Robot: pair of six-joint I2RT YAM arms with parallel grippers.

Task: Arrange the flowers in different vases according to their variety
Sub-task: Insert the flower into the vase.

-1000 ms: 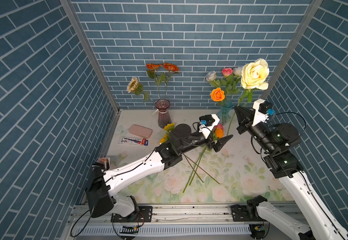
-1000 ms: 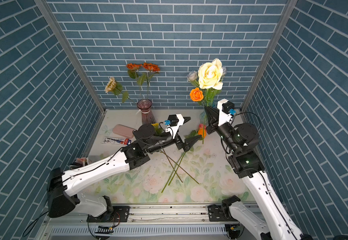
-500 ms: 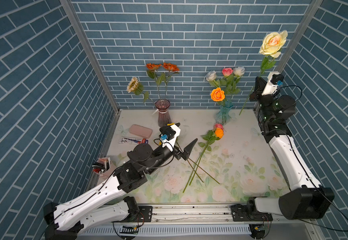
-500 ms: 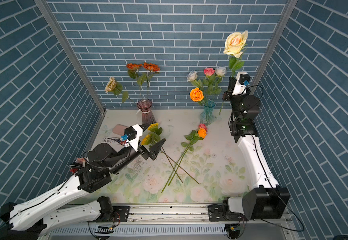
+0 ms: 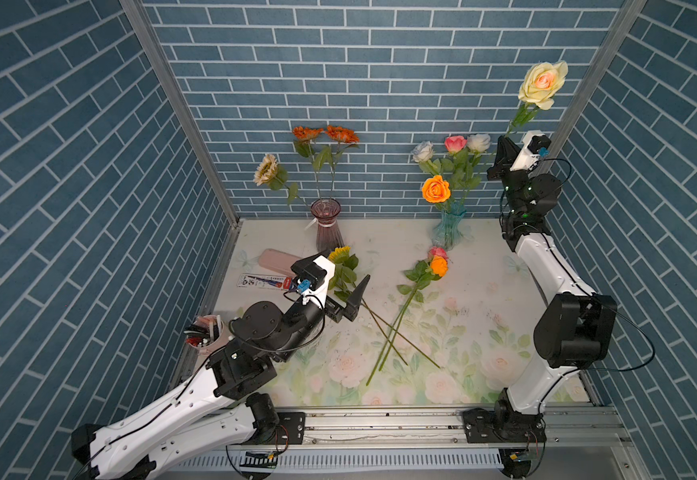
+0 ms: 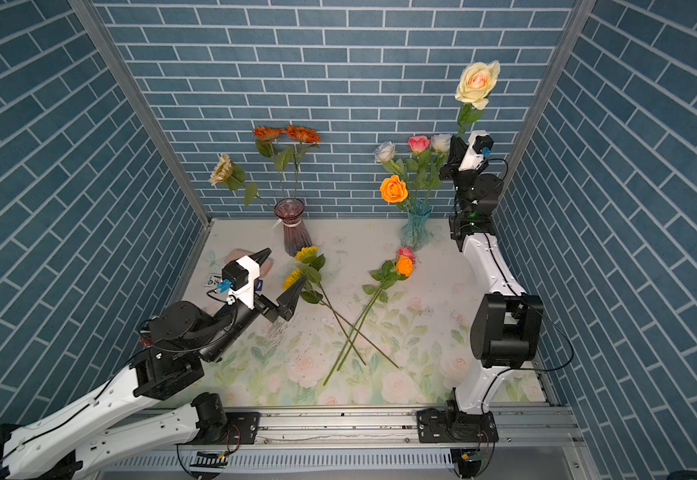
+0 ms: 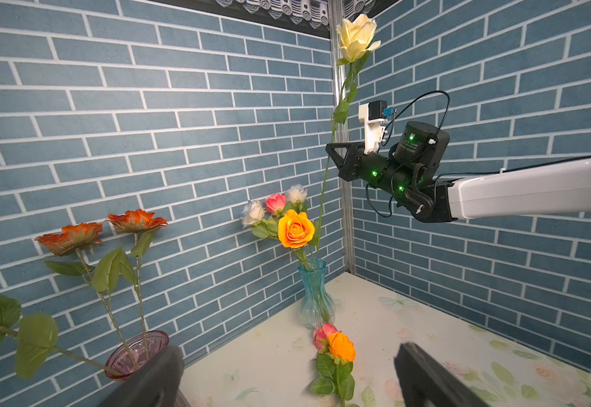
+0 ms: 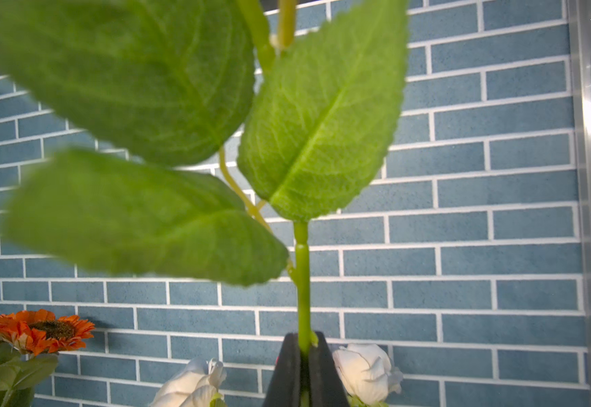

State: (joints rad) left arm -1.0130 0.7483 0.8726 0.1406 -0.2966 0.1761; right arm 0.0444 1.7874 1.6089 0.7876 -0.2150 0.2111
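while the left pincer (image 6: 284, 266) gapes, the right pincer (image 8: 304, 340) clamps the cream rose (image 5: 543, 81) mid-stem, bloom above.

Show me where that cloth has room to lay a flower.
Free: near right of the tablecloth, between loose stems and right arm; the back strip between plum vase and aqua vase. Crowded: the middle, and the left by pink case and left pincer.
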